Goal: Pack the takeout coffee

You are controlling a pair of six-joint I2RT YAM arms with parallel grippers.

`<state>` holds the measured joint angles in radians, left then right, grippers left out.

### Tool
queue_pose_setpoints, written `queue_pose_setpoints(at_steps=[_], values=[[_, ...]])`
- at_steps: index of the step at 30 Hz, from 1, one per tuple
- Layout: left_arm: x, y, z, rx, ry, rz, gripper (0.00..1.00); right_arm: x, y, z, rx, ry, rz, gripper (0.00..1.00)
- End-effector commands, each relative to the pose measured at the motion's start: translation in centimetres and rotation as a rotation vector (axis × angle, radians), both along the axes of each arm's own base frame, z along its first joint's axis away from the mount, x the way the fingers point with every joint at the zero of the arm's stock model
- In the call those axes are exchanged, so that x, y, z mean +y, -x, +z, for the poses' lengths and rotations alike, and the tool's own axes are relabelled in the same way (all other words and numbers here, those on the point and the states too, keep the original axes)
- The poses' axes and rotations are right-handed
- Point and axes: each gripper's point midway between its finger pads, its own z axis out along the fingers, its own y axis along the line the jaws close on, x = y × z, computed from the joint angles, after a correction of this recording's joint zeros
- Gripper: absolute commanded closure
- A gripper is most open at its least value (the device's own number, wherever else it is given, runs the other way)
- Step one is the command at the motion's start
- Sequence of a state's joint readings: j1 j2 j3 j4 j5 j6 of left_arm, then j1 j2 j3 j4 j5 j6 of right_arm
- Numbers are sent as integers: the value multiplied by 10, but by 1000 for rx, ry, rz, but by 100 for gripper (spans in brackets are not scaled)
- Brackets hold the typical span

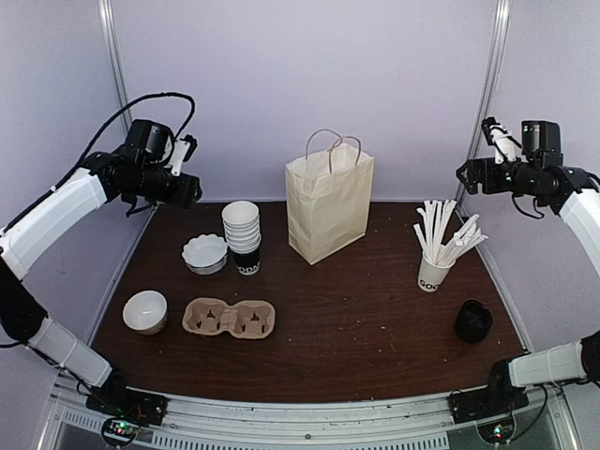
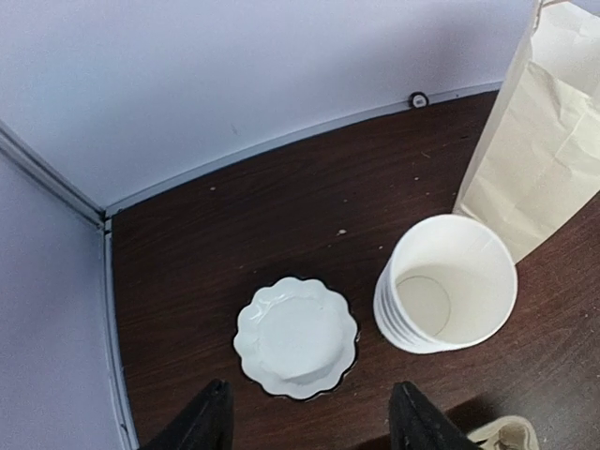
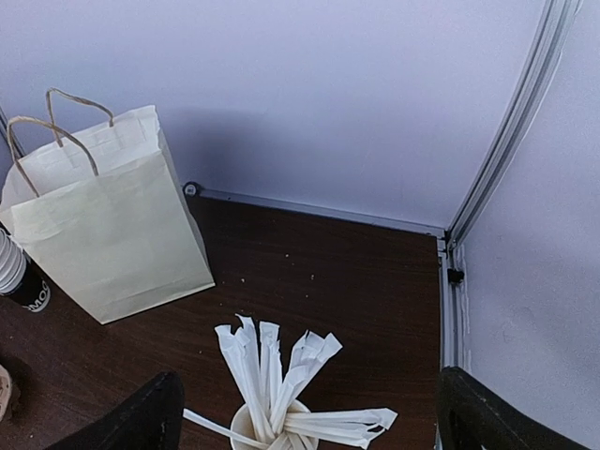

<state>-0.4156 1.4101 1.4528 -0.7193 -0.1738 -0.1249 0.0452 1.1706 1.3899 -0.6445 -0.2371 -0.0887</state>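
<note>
Lid stack: stood upright on the table, well below the right tool and back toward that arm's base. It was outside both wrist views and nothing touched it.
Bag: stood upright with its mouth up, between the two tools and lower than both, probably set that way for loading from above.
Carrier: lay flat below the left tool, nearer that arm's base, with both wells empty. It was probably meant to seat the coffee.
Left tool: fingers apart, holding nothing, aimed down at the dish and cup stack.
Right tool: fingers wide apart, empty, with the stick cup just beneath.
Left arm: raised high, elbow bent, wrist tipped down and inward.
Right arm: mirrored the left. Both were moving, clear of the goods, and the right seemed better placed for the lids.
</note>
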Motion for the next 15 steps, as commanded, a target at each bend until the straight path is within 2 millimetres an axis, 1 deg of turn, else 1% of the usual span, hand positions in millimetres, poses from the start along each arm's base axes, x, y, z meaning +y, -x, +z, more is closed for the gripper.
queue_pose_setpoints(at_steps=[1,4,7,11,12,15], values=[[-44,-9,11,19,77,-130,39,-1,-8,-11,-10,-10,6,2],[-66,-15,14,17,111,-174,39,2,-7,-16,2,-4,38,1],[-84,-17,14,35,145,-221,40,10,-6,-22,11,7,95,1],[-108,-20,15,77,169,-289,44,11,-7,-34,9,29,120,1],[-116,-20,18,86,182,-314,46,11,-8,-37,4,33,123,1],[-143,-23,12,134,197,-383,50,13,-6,-51,10,36,139,1]])
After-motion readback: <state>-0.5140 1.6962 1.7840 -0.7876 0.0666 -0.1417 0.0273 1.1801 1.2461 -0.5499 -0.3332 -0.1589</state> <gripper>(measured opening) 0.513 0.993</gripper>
